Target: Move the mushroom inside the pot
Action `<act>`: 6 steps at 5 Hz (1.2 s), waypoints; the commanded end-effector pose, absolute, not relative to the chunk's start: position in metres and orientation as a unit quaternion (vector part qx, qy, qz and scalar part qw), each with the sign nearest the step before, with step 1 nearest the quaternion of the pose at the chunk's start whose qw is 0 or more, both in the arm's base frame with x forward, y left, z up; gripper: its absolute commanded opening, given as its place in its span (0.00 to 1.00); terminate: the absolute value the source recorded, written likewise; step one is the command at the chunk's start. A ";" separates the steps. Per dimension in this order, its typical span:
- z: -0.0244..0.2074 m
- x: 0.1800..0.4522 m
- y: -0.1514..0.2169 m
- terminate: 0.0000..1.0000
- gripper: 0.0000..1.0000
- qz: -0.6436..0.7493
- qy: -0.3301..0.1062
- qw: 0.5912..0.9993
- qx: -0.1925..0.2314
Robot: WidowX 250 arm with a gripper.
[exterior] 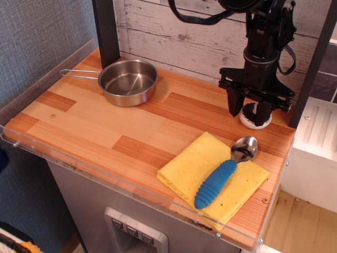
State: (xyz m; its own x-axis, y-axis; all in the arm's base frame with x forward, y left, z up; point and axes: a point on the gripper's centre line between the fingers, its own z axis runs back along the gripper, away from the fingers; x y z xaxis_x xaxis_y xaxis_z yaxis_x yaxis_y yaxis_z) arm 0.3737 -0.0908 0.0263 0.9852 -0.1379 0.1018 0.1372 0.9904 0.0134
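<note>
The mushroom (255, 120) rests on the wooden counter at the back right, showing its white cap rim and dark ring. Part of it is hidden behind the black gripper (249, 109). The gripper hangs just above it, open, with one finger to the mushroom's left and the other over its right part. The pot (128, 81) is a shiny steel pan at the back left, far from the gripper. It holds nothing, and its wire handle (79, 73) points left.
A yellow cloth (205, 168) lies at the front right with a blue-handled metal spoon (217, 182) on it. A clear plastic rim (105, 182) lines the front and right edges. A dark post (106, 29) and the plank wall (179, 31) stand behind.
</note>
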 end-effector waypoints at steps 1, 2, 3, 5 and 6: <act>0.089 0.361 -0.059 0.00 0.00 -0.019 -0.116 0.993 -0.020; 0.098 0.342 -0.018 0.00 0.00 0.038 -0.119 0.992 -0.037; 0.088 0.340 -0.001 0.00 1.00 0.031 -0.100 0.993 -0.052; 0.086 0.366 -0.057 0.00 1.00 -0.090 -0.084 0.992 -0.009; 0.084 0.377 -0.075 0.00 1.00 -0.107 -0.087 0.990 0.004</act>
